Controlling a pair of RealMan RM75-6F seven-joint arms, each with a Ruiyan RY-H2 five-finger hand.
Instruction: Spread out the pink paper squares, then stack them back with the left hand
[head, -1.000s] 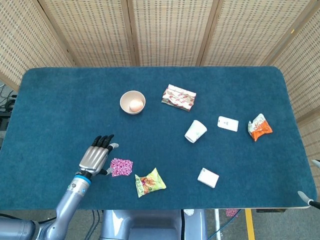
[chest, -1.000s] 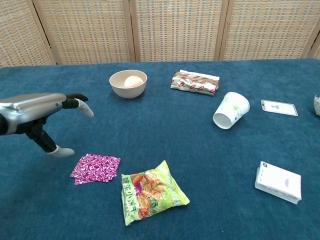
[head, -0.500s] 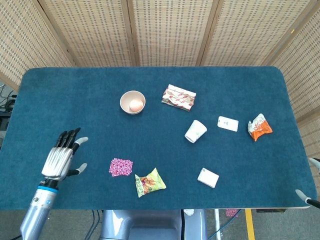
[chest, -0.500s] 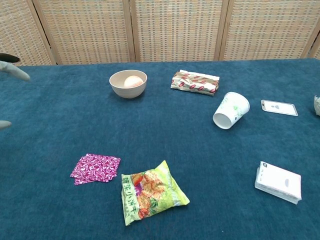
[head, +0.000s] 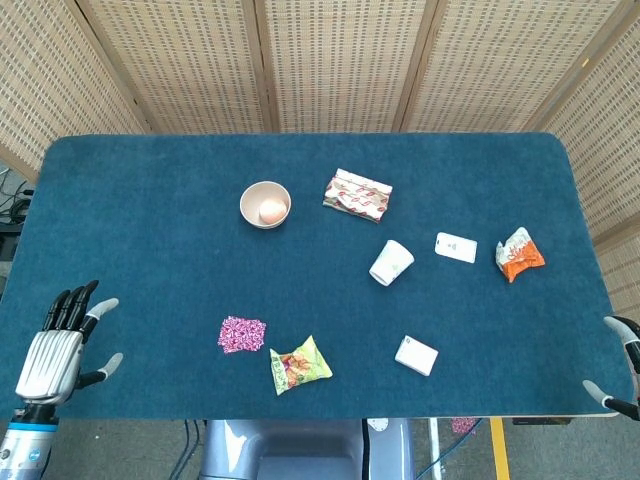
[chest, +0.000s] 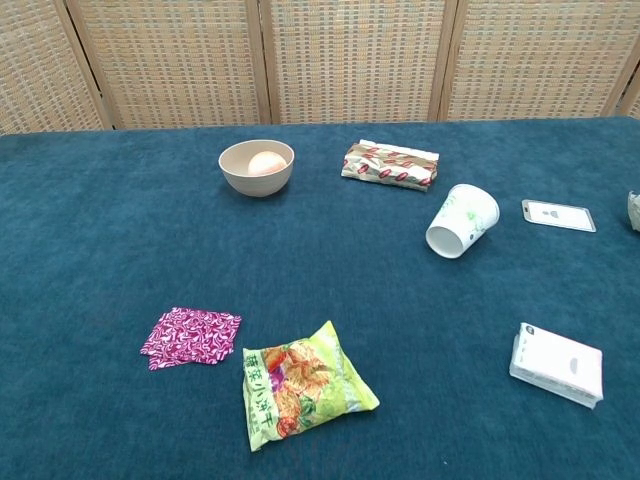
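Observation:
The pink paper squares (head: 242, 334) lie in one small stack on the blue table, near its front edge, also seen in the chest view (chest: 191, 337). My left hand (head: 58, 347) hovers at the table's front left corner, far left of the stack, fingers spread and holding nothing. It is out of the chest view. Only a sliver of my right hand (head: 622, 372) shows at the right edge of the head view, past the table's front right corner; its fingers are spread and hold nothing.
A green snack bag (head: 299, 365) lies just right of the stack. Further off are a bowl with an egg (head: 265, 205), a patterned packet (head: 357, 194), a tipped paper cup (head: 391, 263), a white card (head: 456, 247), a white box (head: 416, 355) and an orange packet (head: 519, 254).
My left hand has drawn away from the stack, moving left and toward the table's front left corner, and has left the chest view. The stack has not moved.

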